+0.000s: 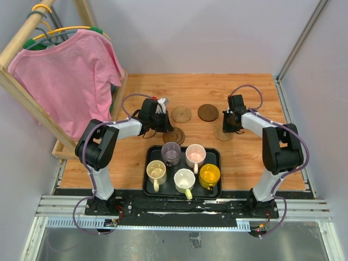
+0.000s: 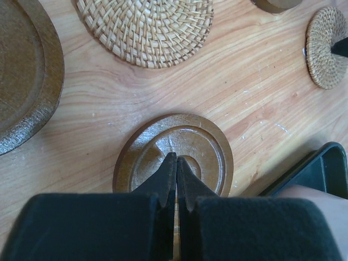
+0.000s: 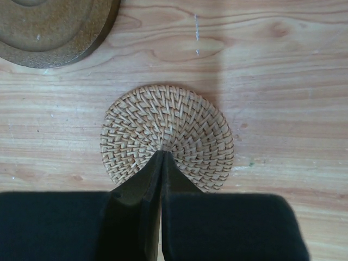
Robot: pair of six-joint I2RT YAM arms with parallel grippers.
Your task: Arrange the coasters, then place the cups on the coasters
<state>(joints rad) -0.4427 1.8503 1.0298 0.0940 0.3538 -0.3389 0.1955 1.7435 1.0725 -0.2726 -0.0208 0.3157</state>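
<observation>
Five cups stand in a black tray (image 1: 217, 154): cream (image 1: 156, 170), purple-grey (image 1: 171, 153), pinkish white (image 1: 195, 155), white with a yellow-green handle (image 1: 185, 179) and yellow (image 1: 209, 175). My left gripper (image 2: 175, 160) is shut, its tips at the centre of a dark brown coaster (image 2: 206, 144) just behind the tray. My right gripper (image 3: 163, 154) is shut with its tips at the centre of a tan woven coaster (image 3: 190, 125). Between the arms lie a second woven coaster (image 1: 181, 114) and a dark coaster (image 1: 207, 112). A third dark coaster (image 2: 22, 70) lies left of the left gripper.
A pink shirt (image 1: 65, 81) hangs on a wooden rack (image 1: 22, 95) at the back left, close to the left arm. The tray corner (image 2: 326, 168) sits right beside the left gripper. Grey walls close the table at the back and right.
</observation>
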